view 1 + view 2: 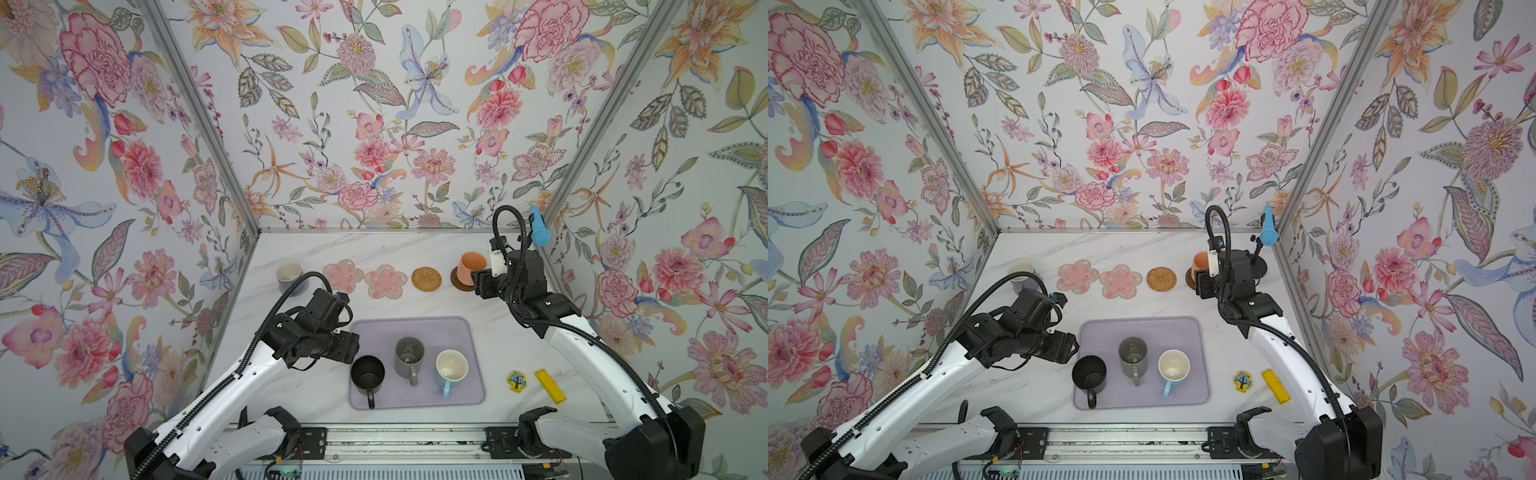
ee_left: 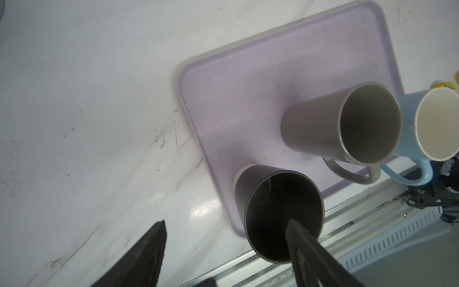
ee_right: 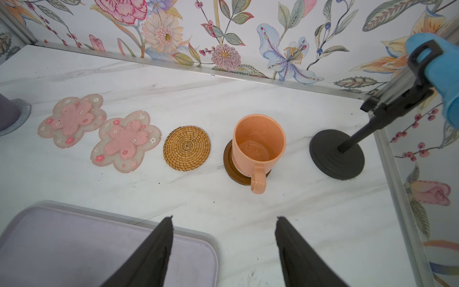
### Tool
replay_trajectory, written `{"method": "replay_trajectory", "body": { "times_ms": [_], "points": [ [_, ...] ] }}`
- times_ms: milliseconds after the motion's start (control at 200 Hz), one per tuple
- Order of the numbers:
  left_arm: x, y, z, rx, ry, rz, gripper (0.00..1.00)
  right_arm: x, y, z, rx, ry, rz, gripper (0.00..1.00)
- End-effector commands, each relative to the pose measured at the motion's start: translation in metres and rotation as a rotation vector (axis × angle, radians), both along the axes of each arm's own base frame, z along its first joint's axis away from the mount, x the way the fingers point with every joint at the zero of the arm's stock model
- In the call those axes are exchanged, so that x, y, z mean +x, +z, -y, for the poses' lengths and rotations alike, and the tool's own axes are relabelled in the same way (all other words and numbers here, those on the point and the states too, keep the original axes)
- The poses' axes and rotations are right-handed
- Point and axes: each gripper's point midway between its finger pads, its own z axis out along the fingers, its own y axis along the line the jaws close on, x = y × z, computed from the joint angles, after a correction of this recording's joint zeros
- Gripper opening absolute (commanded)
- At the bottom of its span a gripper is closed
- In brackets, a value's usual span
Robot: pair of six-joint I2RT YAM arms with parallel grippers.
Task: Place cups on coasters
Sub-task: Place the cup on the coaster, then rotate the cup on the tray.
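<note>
Right wrist | peach cup (image 3: 258, 139), lavender cup (image 3: 6, 111) on coasters (image 3: 232, 171); black cup (image 1: 368, 376), grey cup (image 1: 409, 357), blue cup (image 1: 451, 368) wait | left gripper (image 2: 226, 220), right gripper (image 3: 224, 217) apart

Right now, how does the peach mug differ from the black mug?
The peach mug sits on the dark brown coaster; the black mug stands on the lavender mat, on no coaster. The peach mug is speckled orange inside; the black mug is dark inside. Both stand upright, handles toward the robot.

White arms (image 1: 232, 376) — black joints (image 1: 309, 332)
</note>
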Motion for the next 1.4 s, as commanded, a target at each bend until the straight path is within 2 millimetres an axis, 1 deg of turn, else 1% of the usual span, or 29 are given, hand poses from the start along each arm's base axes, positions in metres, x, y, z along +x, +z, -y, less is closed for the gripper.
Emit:
{"method": "replay_trajectory", "body": {
  "times_ms": [0, 120, 235, 305, 460, 515, 575, 631, 716, 771, 866, 966, 1021, 1116, 1206, 1301, 1396],
  "points": [
    [-0.030, 0.000, 0.000, -0.044, -0.027, -0.089, 0.81, -0.003, -0.009, 0.001, 0.008, -0.024, -0.032, 0.67],
    [-0.056, -0.009, 0.000, -0.034, -0.092, -0.159, 0.79, -0.003, -0.012, -0.001, 0.013, -0.020, -0.039, 0.67],
    [-0.078, -0.028, -0.002, -0.016, -0.142, -0.239, 0.79, -0.001, -0.013, -0.006, 0.033, -0.017, -0.051, 0.67],
    [-0.087, -0.034, -0.002, -0.003, -0.160, -0.266, 0.79, -0.001, -0.013, -0.010, 0.042, -0.010, -0.049, 0.66],
    [-0.100, -0.038, -0.002, 0.024, -0.201, -0.301, 0.79, -0.002, -0.014, -0.016, 0.040, 0.001, -0.050, 0.66],
    [-0.104, -0.040, 0.004, 0.006, -0.222, -0.313, 0.78, -0.002, -0.015, -0.017, 0.040, 0.004, -0.050, 0.66],
    [-0.111, -0.043, 0.014, -0.031, -0.254, -0.331, 0.78, -0.003, -0.017, -0.017, 0.040, 0.002, -0.055, 0.66],
    [-0.118, -0.050, 0.022, -0.042, -0.284, -0.351, 0.77, -0.003, -0.019, -0.017, 0.038, 0.002, -0.059, 0.66],
    [-0.128, -0.064, 0.029, -0.017, -0.327, -0.378, 0.76, -0.003, -0.021, -0.016, 0.039, -0.008, -0.063, 0.65],
    [-0.127, -0.067, 0.035, -0.007, -0.338, -0.359, 0.76, -0.003, -0.021, -0.016, 0.039, -0.013, -0.062, 0.66],
    [-0.123, -0.067, 0.048, -0.064, -0.317, -0.349, 0.76, -0.003, -0.022, -0.016, 0.039, -0.011, -0.063, 0.66],
    [-0.114, -0.074, 0.050, -0.052, -0.254, -0.332, 0.76, -0.003, -0.024, -0.017, 0.040, -0.005, -0.065, 0.66],
    [-0.111, -0.076, 0.054, -0.071, -0.223, -0.329, 0.76, -0.003, -0.025, -0.018, 0.042, -0.003, -0.067, 0.66],
    [-0.109, -0.079, 0.059, -0.107, -0.186, -0.338, 0.75, -0.003, -0.029, -0.018, 0.039, 0.001, -0.072, 0.66],
    [-0.108, -0.082, 0.059, -0.103, -0.149, -0.343, 0.74, -0.002, -0.031, -0.018, 0.029, 0.005, -0.077, 0.66],
    [-0.102, -0.082, 0.059, -0.097, -0.099, -0.331, 0.74, -0.001, -0.033, -0.017, 0.020, 0.002, -0.077, 0.66],
    [-0.093, -0.079, 0.062, -0.099, -0.041, -0.313, 0.71, 0.000, -0.034, -0.018, 0.019, 0.003, -0.076, 0.66]
  ]
}}
